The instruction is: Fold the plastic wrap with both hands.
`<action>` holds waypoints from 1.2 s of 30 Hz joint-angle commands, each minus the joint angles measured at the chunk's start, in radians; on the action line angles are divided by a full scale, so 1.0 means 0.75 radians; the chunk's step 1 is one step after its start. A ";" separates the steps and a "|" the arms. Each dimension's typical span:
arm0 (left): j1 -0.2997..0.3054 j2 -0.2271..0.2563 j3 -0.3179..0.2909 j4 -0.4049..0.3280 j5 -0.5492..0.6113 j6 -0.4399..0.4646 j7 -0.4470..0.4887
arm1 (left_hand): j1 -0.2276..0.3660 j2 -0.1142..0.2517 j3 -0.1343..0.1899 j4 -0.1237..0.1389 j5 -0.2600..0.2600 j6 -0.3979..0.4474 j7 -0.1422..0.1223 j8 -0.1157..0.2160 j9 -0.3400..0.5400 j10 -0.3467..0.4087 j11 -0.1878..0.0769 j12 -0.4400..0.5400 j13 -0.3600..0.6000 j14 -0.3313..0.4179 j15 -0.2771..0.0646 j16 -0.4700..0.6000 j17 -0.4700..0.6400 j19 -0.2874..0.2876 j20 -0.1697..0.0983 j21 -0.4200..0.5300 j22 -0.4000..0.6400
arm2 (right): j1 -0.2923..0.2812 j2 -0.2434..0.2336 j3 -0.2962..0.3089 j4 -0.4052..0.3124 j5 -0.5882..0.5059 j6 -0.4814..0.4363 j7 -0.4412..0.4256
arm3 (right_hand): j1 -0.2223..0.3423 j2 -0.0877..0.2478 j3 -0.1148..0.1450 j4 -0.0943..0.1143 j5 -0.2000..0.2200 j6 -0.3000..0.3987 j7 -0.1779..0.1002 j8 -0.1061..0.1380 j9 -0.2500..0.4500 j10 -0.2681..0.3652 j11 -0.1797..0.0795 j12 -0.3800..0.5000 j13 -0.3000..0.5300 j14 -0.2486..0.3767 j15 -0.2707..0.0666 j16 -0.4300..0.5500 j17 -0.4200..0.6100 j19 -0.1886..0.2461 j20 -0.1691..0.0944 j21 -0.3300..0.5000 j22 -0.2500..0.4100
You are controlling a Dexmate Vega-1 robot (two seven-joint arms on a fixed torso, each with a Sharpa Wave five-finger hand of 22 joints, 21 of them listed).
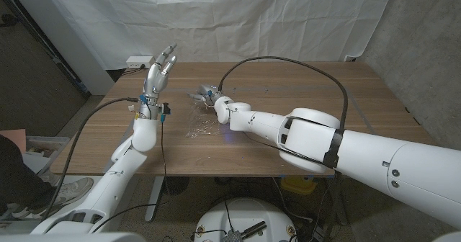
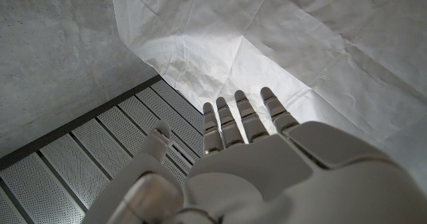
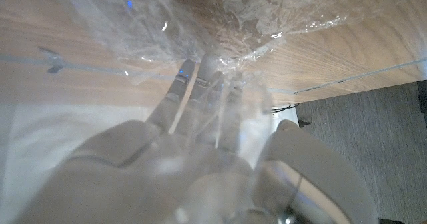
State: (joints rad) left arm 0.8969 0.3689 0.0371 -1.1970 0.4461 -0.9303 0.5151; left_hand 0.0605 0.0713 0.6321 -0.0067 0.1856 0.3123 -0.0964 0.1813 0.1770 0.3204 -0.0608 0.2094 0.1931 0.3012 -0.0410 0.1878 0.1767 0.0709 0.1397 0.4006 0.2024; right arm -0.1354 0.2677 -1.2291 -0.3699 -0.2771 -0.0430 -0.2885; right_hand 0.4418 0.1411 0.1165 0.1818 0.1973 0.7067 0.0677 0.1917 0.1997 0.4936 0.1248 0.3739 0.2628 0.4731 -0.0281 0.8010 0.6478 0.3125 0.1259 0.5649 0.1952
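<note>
The clear, crumpled plastic wrap lies on the wooden table near its middle. My right hand is at the wrap's far end and touches it. In the right wrist view the plastic wrap drapes as a blurred film over my right hand, whose fingers reach out straight under it. Whether they pinch it is hidden. My left hand is raised high over the table's left part, fingers apart and pointing up, holding nothing. In its wrist view the left hand faces the white backdrop.
A white power strip sits at the table's far left corner. A white cloth backdrop hangs behind the table. A black cable arcs over the right arm. A pink box and a shoe lie on the floor at the left.
</note>
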 commanded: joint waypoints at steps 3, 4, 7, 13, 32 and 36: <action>-0.010 -0.021 -0.030 0.029 0.018 -0.055 0.012 | 0.004 0.006 0.008 -0.007 -0.004 -0.005 -0.002 0.000 0.003 -0.005 0.000 -0.007 0.004 -0.007 -0.002 0.000 0.002 -0.005 -0.004 -0.004 0.006 | 0.040 -0.012 -0.030 0.004 -0.049 0.030 0.189 | -0.220 -0.011 -0.088 0.005 0.027 0.032 -0.015 0.012 0.005 -0.040 0.041 -0.026 0.014 -0.046 0.054 -0.016 0.015 -0.085 0.028 -0.037 0.009; -0.010 -0.022 -0.032 0.030 0.020 -0.058 0.012 | 0.005 0.006 0.009 -0.008 -0.004 -0.005 -0.002 0.000 0.003 -0.007 -0.003 -0.008 0.004 -0.007 -0.003 0.000 0.002 -0.006 -0.004 -0.004 0.006 | 0.049 -0.006 -0.041 0.005 -0.053 0.011 0.213 | -0.260 -0.010 -0.103 0.006 0.032 0.039 -0.033 0.014 0.005 -0.049 0.042 -0.032 0.016 -0.062 0.063 -0.020 0.017 -0.101 0.033 -0.043 0.010; -0.012 -0.023 -0.037 0.032 0.024 -0.064 0.010 | 0.005 0.006 0.009 -0.008 -0.004 -0.008 -0.003 0.000 0.003 -0.008 -0.004 -0.008 0.004 -0.007 -0.003 0.000 0.002 -0.006 -0.005 -0.005 0.006 | 0.067 -0.003 -0.086 -0.006 -0.048 -0.033 0.264 | -0.351 -0.013 -0.139 0.006 0.044 0.058 -0.056 0.018 0.005 -0.088 0.033 -0.051 0.020 -0.103 0.082 -0.036 0.015 -0.147 0.038 -0.061 0.013; -0.014 -0.027 -0.043 0.037 0.022 -0.068 0.000 | 0.007 0.006 0.010 -0.010 -0.005 -0.008 -0.003 0.001 0.003 -0.010 0.004 -0.008 0.004 -0.007 -0.002 0.000 0.002 -0.008 -0.004 -0.006 0.006 | 0.033 -0.060 -0.057 -0.045 -0.067 0.088 0.091 | -0.431 -0.025 -0.173 0.004 0.055 0.104 -0.057 0.031 0.004 -0.102 0.024 -0.061 0.022 -0.127 0.084 -0.053 0.000 -0.174 0.041 -0.073 0.014; -0.065 -0.025 -0.013 0.121 0.009 -0.073 -0.032 | 0.007 0.003 0.010 -0.013 -0.006 -0.006 0.000 0.004 0.003 -0.010 -0.003 -0.007 0.004 -0.010 0.001 0.000 0.002 -0.014 -0.002 -0.009 0.007 | -0.238 -0.364 0.306 -0.779 -0.201 -0.069 0.140 | 0.266 0.001 0.329 -0.479 0.016 0.088 -0.114 0.016 0.010 0.013 -0.094 -0.063 0.035 0.003 -0.019 -0.149 -0.233 -0.018 0.071 -0.071 -0.009; -0.071 -0.025 -0.010 0.129 0.013 -0.081 -0.020 | 0.007 0.003 0.010 -0.013 -0.006 -0.004 -0.001 0.005 0.003 -0.009 -0.003 -0.006 0.004 -0.011 0.001 0.000 0.002 -0.015 -0.002 -0.009 0.007 | -0.227 -0.363 0.328 -0.760 -0.187 -0.045 0.229 | 0.198 -0.089 0.303 -0.439 -0.015 -0.006 -0.132 0.001 0.015 -0.062 -0.104 -0.095 0.041 -0.061 -0.002 -0.214 -0.256 -0.068 0.093 -0.103 -0.010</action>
State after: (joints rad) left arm 0.8615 0.3498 0.0191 -1.1268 0.4550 -0.9834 0.4959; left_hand 0.0605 0.0714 0.6381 -0.0128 0.1810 0.3106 -0.0980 0.1813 0.1770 0.3118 -0.0625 0.2010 0.1929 0.3014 -0.0409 0.1879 0.1767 0.0673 0.1359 0.3946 0.2022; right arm -0.2707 0.0449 -1.0543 -0.8169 -0.3929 -0.0526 -0.2178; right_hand 0.6249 0.1126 0.3569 -0.1676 0.1961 0.7345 -0.0289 0.1987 0.2069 0.4753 0.0463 0.3140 0.2891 0.4534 -0.0396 0.6641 0.4610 0.2820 0.1889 0.4988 0.1858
